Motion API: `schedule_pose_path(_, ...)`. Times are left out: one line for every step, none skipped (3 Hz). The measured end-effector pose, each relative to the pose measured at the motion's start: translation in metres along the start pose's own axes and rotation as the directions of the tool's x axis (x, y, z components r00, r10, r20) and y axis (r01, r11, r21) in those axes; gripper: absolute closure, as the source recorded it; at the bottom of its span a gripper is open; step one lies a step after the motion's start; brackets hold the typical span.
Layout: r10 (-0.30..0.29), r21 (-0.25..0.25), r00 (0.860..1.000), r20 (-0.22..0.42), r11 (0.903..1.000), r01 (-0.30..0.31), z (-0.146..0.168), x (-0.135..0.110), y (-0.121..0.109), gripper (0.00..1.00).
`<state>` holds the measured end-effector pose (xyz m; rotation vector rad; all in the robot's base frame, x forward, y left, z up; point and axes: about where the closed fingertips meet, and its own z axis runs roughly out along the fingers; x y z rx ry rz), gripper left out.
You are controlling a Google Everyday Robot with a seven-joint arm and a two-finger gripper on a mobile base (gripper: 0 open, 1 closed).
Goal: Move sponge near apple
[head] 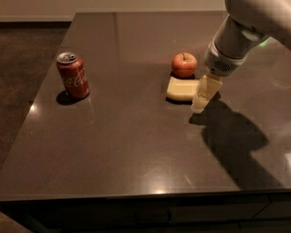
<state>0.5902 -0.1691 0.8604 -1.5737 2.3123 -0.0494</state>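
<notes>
The sponge [181, 89] is a flat pale-yellow slab lying on the dark table [136, 144], just in front of the apple and almost touching it. The apple [184, 64] is small, round and red with a short stem. My gripper [202, 97] hangs from the white arm [252, 23] at the sponge's right edge, pointing down at the table. It stands beside the sponge's right end, and I cannot tell whether it touches it.
A red soda can [73, 75] stands upright on the left part of the table. The table's left edge [34, 106] and front edge [136, 194] drop to a dark floor. The arm casts a shadow [233, 140] on the right front.
</notes>
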Motion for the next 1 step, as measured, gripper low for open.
schedule_pose_path(0.000,0.000,1.000,0.000,1.0000,0.000,0.0000,0.0000,0.0000,0.00)
